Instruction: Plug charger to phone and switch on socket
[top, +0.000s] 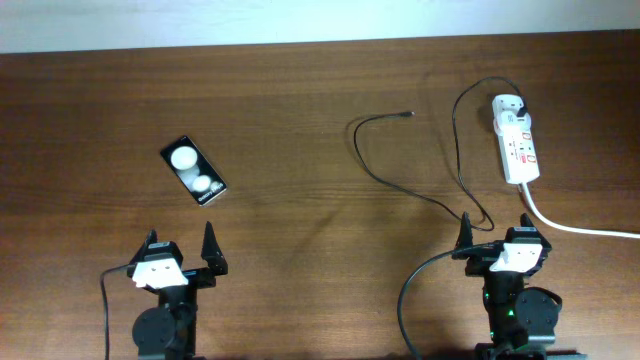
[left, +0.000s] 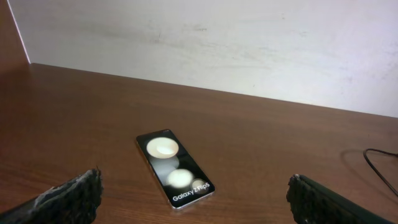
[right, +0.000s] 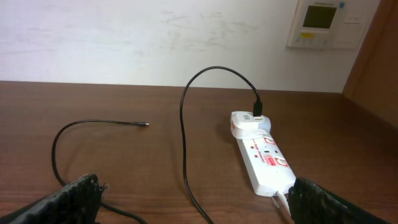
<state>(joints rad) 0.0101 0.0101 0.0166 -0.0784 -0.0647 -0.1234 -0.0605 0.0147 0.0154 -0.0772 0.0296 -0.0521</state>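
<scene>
The black phone with two white discs lies flat at the left of the table; in the left wrist view it lies just ahead of my open, empty left gripper. The white socket strip lies at the right, also shown in the right wrist view. The thin black charger cable runs from its plug in the strip's far end in loops to a free connector tip. My right gripper is open and empty, short of the strip.
The strip's thick white cord runs off to the right edge. A pale wall stands behind the table, with a wall control panel at the far right. Both arms' thicker black cables hang at the front.
</scene>
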